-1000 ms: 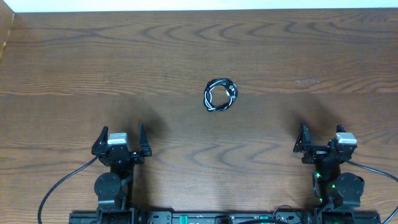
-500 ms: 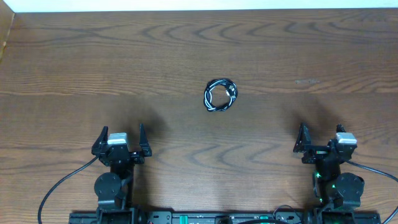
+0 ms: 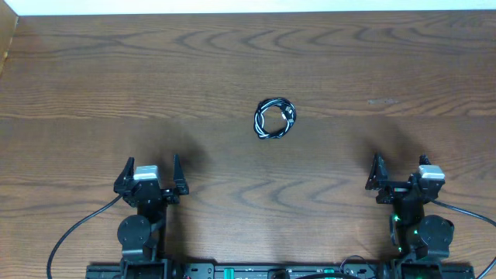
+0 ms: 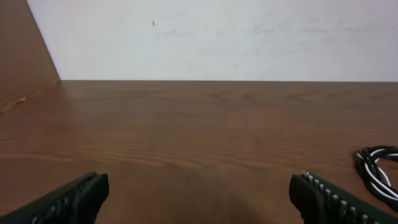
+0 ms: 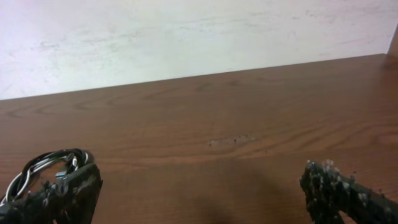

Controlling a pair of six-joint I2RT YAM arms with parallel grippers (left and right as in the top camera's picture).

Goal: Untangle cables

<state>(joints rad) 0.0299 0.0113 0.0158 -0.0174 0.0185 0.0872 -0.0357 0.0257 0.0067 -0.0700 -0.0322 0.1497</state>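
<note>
Wood table (image 3: pixel 93 77): L fingers (image 3: pixel 177 169), R fingers (image 3: pixel 377 169) wide apart, empty (cables (image 3: pixel 274 119) mid-table).

From overhead we're looking straight down on the whole table (image 3: pixel 93 77). Each wrist camera sits low, close to the wood, facing the far wall (image 4: pixel 249 37). All three views share the coiled cables (image 3: pixel 274 119), at the wrist views' inner edges.

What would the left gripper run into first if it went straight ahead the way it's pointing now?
Nothing, as far as the views show: the left gripper faces bare table up to the far wall. The cables lie off to its right, outside that line.
</note>
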